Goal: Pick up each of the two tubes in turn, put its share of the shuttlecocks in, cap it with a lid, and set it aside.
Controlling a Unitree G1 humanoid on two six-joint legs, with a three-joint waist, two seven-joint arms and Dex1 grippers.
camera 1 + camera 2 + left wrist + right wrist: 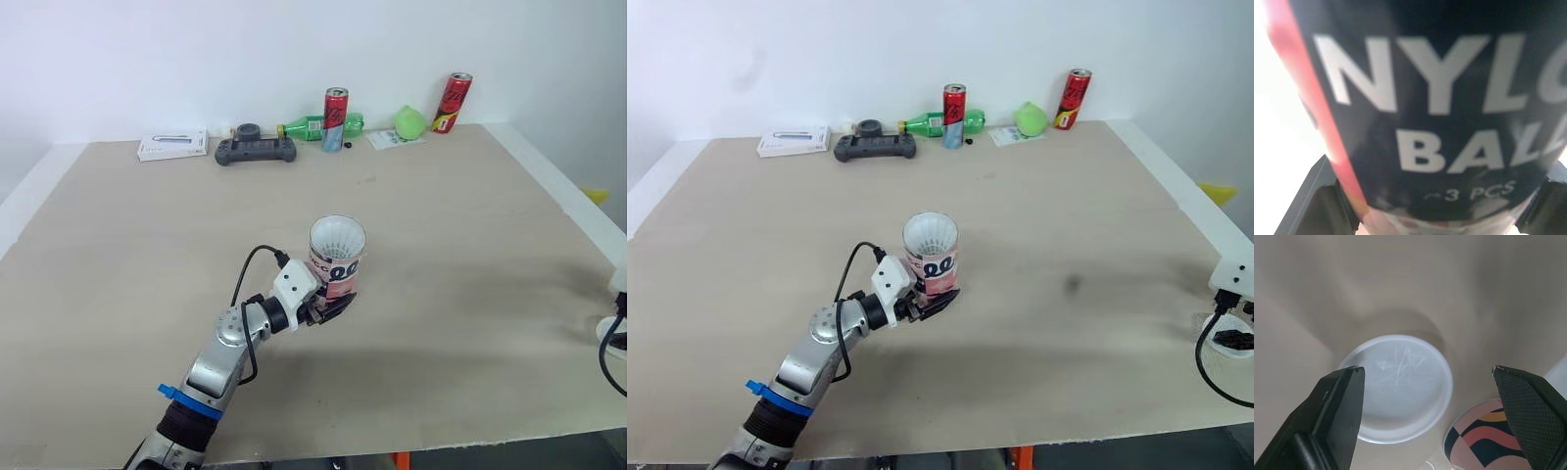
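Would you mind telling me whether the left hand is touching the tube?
Touching: the left wrist view shows the tube pressed between both fingers of the left hand.

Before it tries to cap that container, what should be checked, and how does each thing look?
1. Left gripper shut on the tube: ok.
2. Tube upright, mouth up: ok.
3. Shuttlecocks inside the tube: ok; how many, cannot tell.
4. Right gripper open: ok.
5. Lid lying flat on the table under the right gripper: ok.
6. Lid gripped: not ok, not yet.
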